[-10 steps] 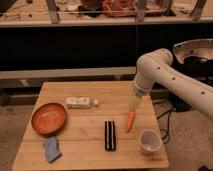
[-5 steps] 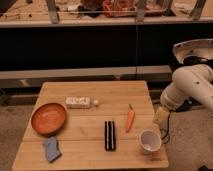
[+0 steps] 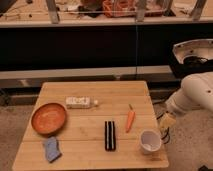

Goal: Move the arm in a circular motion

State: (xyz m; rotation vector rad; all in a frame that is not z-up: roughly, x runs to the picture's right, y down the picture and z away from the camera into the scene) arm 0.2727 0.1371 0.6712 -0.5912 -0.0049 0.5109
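Note:
The arm is thick, smooth and white, and reaches in from the right edge of the camera view. Its narrow pale-yellow tip, the gripper, points down and left. It hangs just off the right edge of the wooden table, to the right of and a little above the white cup. It touches nothing and holds nothing that I can see.
On the table are an orange bowl, a lying clear bottle, a carrot, a black rectangular object and a blue sponge. A dark shelf runs behind the table. The robot's base shows at right.
The arm has swung right and down, from over the carrot to beyond the table's right edge near the cup. The things on the table have not moved.

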